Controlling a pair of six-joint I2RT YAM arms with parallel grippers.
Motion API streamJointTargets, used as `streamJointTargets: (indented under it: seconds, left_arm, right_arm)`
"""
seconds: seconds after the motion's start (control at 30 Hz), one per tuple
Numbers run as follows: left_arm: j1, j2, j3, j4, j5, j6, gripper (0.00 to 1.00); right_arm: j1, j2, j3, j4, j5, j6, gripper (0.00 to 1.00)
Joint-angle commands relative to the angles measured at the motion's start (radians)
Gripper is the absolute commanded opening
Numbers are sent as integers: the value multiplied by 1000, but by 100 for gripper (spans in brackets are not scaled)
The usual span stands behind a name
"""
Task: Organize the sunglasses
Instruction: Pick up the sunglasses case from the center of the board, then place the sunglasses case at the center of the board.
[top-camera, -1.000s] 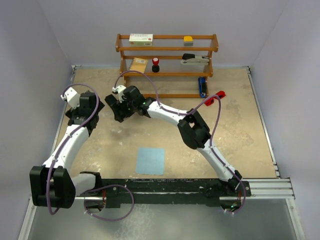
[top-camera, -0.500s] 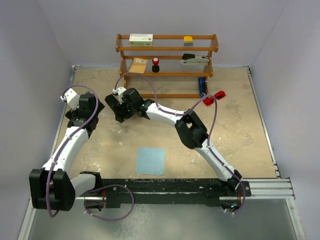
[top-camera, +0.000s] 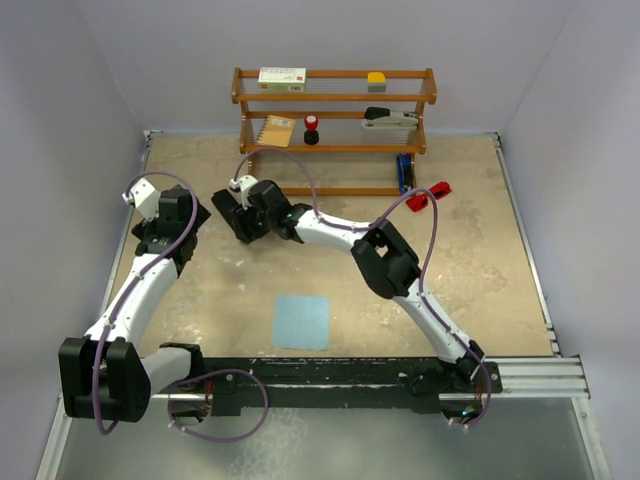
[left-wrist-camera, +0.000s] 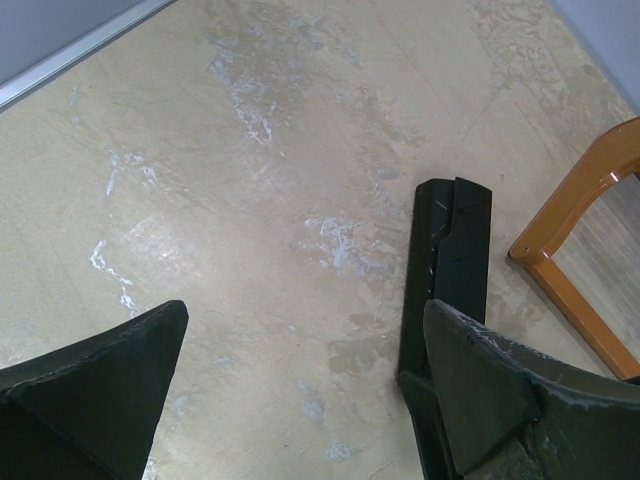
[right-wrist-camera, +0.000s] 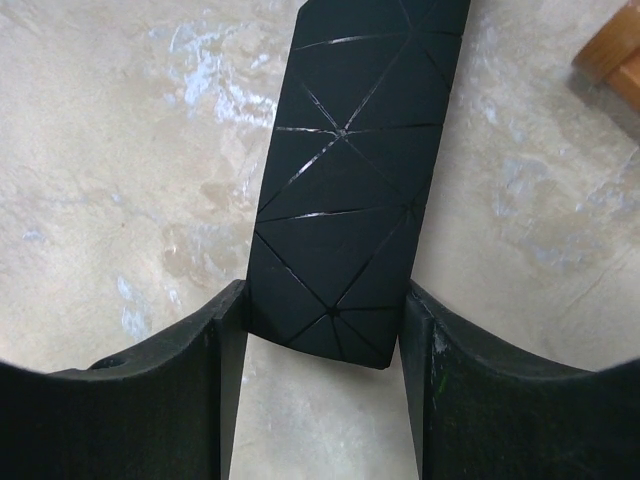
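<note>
One sunglasses (top-camera: 428, 195) pair, one black case (right-wrist-camera: 350, 180) clasped by right hand (right-wrist-camera: 325, 305), left hand (left-wrist-camera: 305, 318) released.

sunglasses (top-camera: 440, 188): bright red; case (right-wrist-camera: 350, 190): black, triangle-lined; cloth (top-camera: 302, 321): light blue; shelf (top-camera: 335, 98): orange-brown

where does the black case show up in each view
top external: black case left of centre, under the right gripper, in front of the wooden shelf.
left wrist: case right of centre, beside the shelf's leg.
right wrist: case top centre, between the fingers; shelf corner top right.
shared landmark: the wooden shelf.
</note>
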Motion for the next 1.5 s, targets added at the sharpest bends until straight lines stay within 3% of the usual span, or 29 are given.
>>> streamJointTargets:
  seconds: [0.0,0.1,0.57,0.9,1.33,1.47]
  left_arm:
    - [9,-13,-6,34,7,14,99]
    - [9,-13,-5,37,10,15,99]
    - [9,5,-4,49,47,5,98]
    - [9,33,-3,71,92,-5,97]
    - [9,10,-17,64,106,-12,97]
    - [9,1,-24,66,107,-17,97]
  right_arm:
    - [4,-111,-83,9,21,24,24]
    - [4,-171,-164,39,48,18,19]
    - [-58,-601,-703,136,237,52,19]
    - [-84,-887,-1024,93,369,103,19]
    - [-83,-1003,-1248,106,390,215,21]
    - [-83,-1005,-1266,109,363,226,34]
